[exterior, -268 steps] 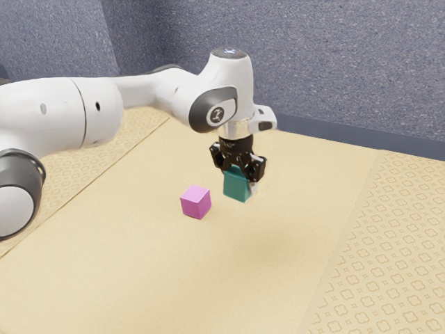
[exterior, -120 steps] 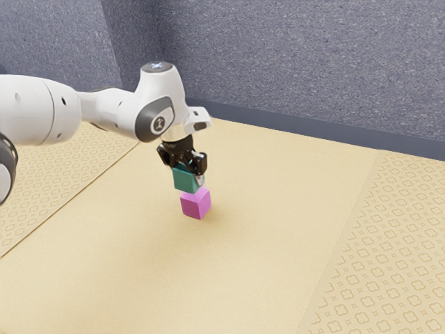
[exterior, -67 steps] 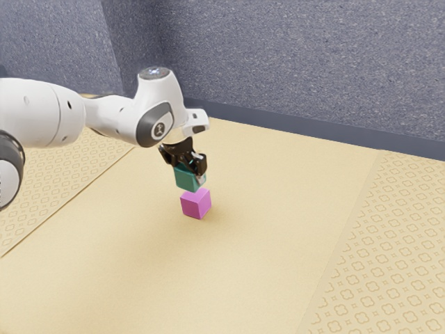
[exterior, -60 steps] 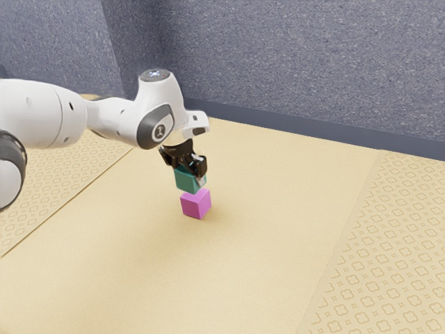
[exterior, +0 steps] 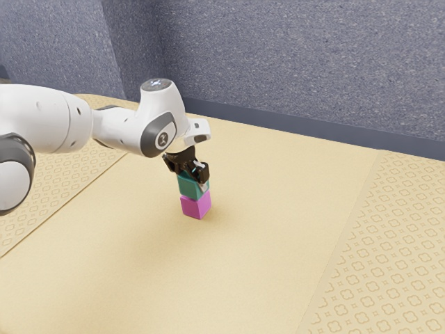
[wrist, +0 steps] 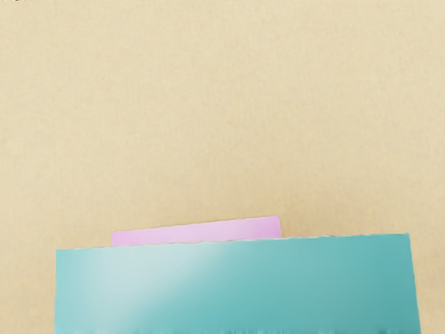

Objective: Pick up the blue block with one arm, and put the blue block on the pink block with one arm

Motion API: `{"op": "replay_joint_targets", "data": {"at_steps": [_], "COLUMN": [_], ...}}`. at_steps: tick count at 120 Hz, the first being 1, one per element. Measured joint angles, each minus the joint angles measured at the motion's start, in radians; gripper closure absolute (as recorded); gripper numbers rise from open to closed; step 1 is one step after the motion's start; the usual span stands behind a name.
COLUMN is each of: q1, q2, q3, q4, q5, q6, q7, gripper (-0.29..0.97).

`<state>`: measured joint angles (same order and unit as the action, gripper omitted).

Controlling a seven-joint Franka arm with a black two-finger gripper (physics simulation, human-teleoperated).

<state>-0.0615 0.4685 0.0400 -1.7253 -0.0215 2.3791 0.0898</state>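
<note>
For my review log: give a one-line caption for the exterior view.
Franka arm's tool grips the teal-blue block, lowered onto the pink block on the tan table.

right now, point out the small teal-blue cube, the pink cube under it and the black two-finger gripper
teal-blue cube (exterior: 186, 186), exterior view, its near side face
pink cube (exterior: 190, 207), exterior view, its near side face
black gripper (exterior: 189, 173), exterior view, midway between fingertips
</note>
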Motion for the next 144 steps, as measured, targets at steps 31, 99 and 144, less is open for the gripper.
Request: {"op": "replay_joint_targets", "data": {"at_steps": [31, 99, 144], "q1": [-0.005, -0.015, -0.014], "q2": [0.001, 0.012, -0.067], "q3": [0.029, 0.026, 0.028], "q4": [0.0, 0.005, 0.089], "q5": [-0.013, -0.022, -0.044], "q6": [0.003, 0.004, -0.061], "q7": [0.017, 0.038, 0.081], "gripper": [0.38, 0.36, 0.07]}}
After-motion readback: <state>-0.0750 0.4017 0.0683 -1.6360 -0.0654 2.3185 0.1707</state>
